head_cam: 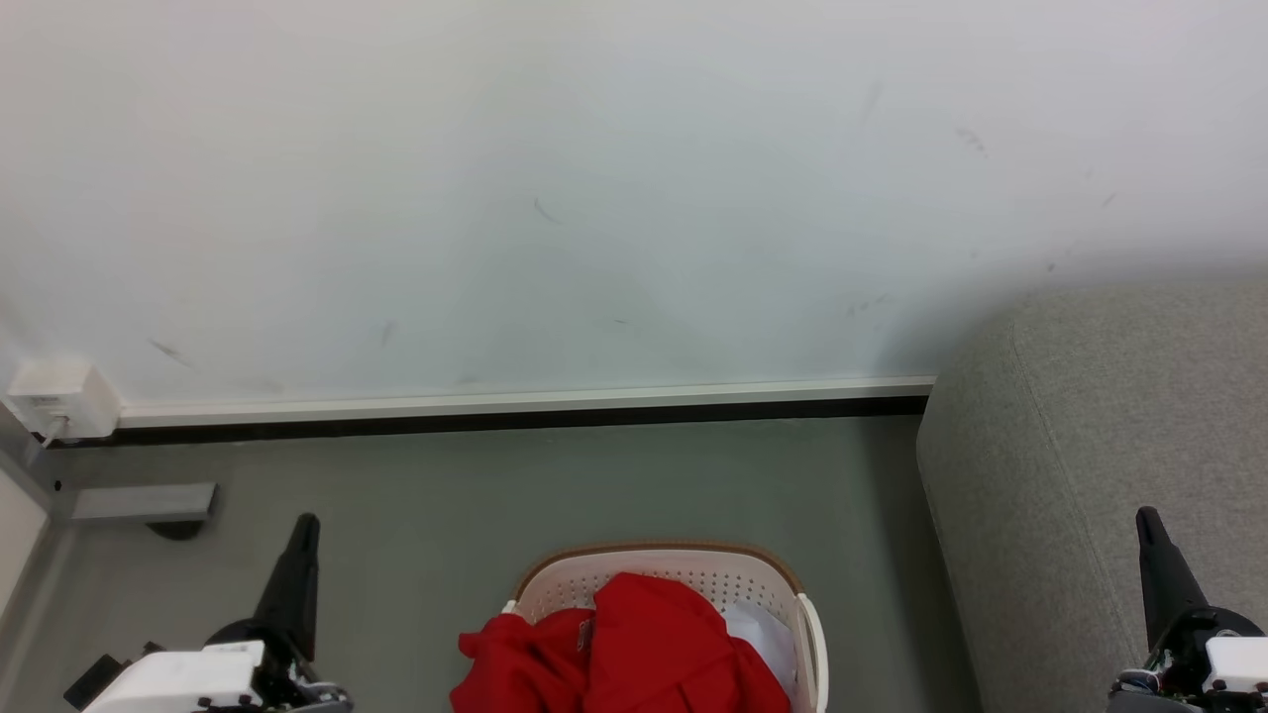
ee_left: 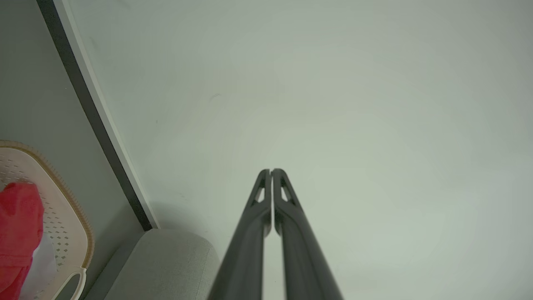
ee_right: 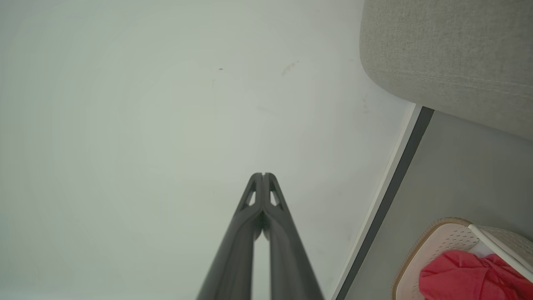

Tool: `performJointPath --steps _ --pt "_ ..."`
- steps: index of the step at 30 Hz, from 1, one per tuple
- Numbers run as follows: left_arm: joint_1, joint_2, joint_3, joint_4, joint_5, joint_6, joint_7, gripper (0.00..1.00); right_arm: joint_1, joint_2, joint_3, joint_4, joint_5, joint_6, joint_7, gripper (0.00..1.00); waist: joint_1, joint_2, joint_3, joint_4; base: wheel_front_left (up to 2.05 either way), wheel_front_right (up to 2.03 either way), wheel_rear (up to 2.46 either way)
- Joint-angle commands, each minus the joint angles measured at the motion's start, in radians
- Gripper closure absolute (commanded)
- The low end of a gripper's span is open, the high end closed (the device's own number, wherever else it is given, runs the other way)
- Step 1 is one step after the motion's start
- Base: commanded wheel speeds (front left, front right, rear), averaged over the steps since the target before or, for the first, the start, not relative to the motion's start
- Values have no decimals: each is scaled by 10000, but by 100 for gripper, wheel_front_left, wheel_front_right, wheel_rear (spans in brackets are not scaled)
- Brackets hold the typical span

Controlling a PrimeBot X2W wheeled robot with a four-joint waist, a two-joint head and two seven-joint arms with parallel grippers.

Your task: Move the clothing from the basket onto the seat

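Bright red clothing (head_cam: pixel 634 644) is heaped in the white perforated basket (head_cam: pixel 684 569) with a brown rim, on the floor at the bottom middle of the head view; some of it hangs over the basket's left rim. The grey fabric seat (head_cam: pixel 1119 436) stands to the right of the basket. My left gripper (head_cam: pixel 305 523) is at the lower left, shut and empty, well left of the basket. My right gripper (head_cam: pixel 1147 517) is at the lower right in front of the seat, shut and empty. The wrist views show the left gripper (ee_left: pixel 271 171) and the right gripper (ee_right: pixel 263 174) with tips together, pointing at the wall, and the clothing (ee_left: pixel 18 216) (ee_right: pixel 466 275) at their edges.
A pale wall (head_cam: pixel 594 198) with a white and black skirting (head_cam: pixel 515 408) runs behind the basket. A white socket box (head_cam: pixel 59 396) and a grey block (head_cam: pixel 144 502) sit at the far left. A pale white sheet (head_cam: pixel 763 634) lies in the basket beside the red garments. Grey floor (head_cam: pixel 446 515) lies around the basket.
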Motion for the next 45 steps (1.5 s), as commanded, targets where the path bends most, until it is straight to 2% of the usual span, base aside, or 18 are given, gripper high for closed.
performJointPath --steps 1,5,6,12,18,27,36,42,45 --pt "-41 23 15 -26 -140 -49 29 100 34 -49 3 -39 74 -25 -28 100 0 0 0 0 0 0 0" --pt "-41 23 15 -26 -140 -49 29 100 34 -49 3 -39 75 -25 -28 100 0 0 0 0 0 0 0" --pt "0 0 0 0 0 0 0 0 0 0 0 0 -2 0 0 0 0 0 0 0 0 0 0" --pt "88 -17 -135 165 158 -17 -239 0 59 143 8 162 -315 -1 -65 0 0 0 1 7 0 0 0" --pt "112 -12 -134 260 749 -35 -538 0 82 317 -148 191 -1327 -2 -149 0 0 0 2 25 0 0 0" --pt "169 -5 -225 115 2424 151 -948 0 180 500 -254 -63 -4060 -3 -267 0 0 0 4 48 0 0 0" --pt "316 2 -571 -49 4741 423 -1316 0 227 491 -127 -105 -6920 -5 -376 0 0 0 -14 53 0 0 0" --pt "382 7 -747 -13 6101 540 -1549 0 255 585 -128 75 -8384 -6 -438 0 0 0 -37 48 0 0 0" --pt "411 8 -769 -1 6445 579 -1626 0 250 625 -131 162 -8820 -6 -462 0 0 0 -43 42 0 0 0"
